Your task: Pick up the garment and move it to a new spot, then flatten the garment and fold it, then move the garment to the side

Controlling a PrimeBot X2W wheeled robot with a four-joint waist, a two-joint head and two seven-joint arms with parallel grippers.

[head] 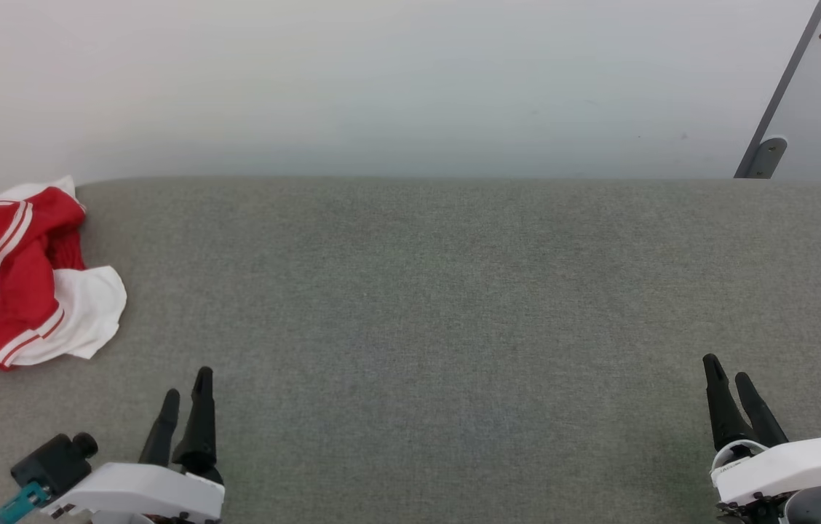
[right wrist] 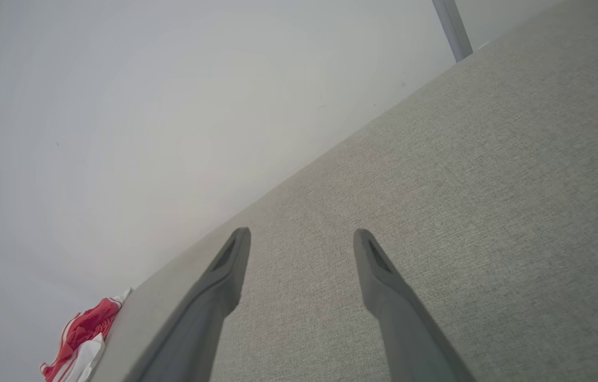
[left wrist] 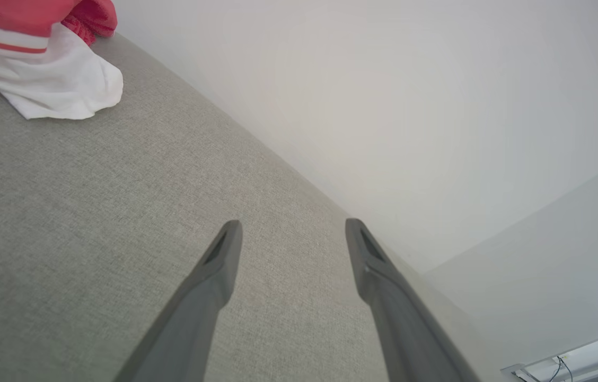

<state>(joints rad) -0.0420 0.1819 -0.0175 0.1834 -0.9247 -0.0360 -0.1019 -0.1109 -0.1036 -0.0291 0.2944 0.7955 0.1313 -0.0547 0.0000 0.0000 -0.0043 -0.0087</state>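
- Head view has the left gripper (head: pixel 187 383) low and close to the robot's body. Its two dark fingers are parted with nothing between them, and the left wrist view shows bare grey weave in the gap.
- The right gripper (head: pixel 726 367) mirrors it on the other side, spread wide, empty and pointing away from the robot.
- Both sit over the near part of the grey padded surface (head: pixel 410 327). This looks like a ready pose, with the jaws wide though neither is at the cloth yet (the fingertips are held clear above the weave).
- The garment (head: pixel 10 276) lies ahead of the left gripper and off to its left, near it but clear of it. It is a crumpled red-and-white heap at the surface's left end, and part of it runs out of the head view.
- A white sleeve spills out on the side facing the left gripper, so it is probably the easiest part to pinch. No lettering can be read.
- The garment is well apart from the right gripper, with nearly the whole surface between them, so the left arm seems the natural one to reach first.
- The broad bare stretch between the grippers looks like a sensible new spot for spreading and folding.
- Further out, a pale wall (head: pixel 381 87) rises behind the far edge, and a grey post (head: pixel 763 156) stands ahead and to the right of the right gripper.
- By my reading, no step of the task has begun.
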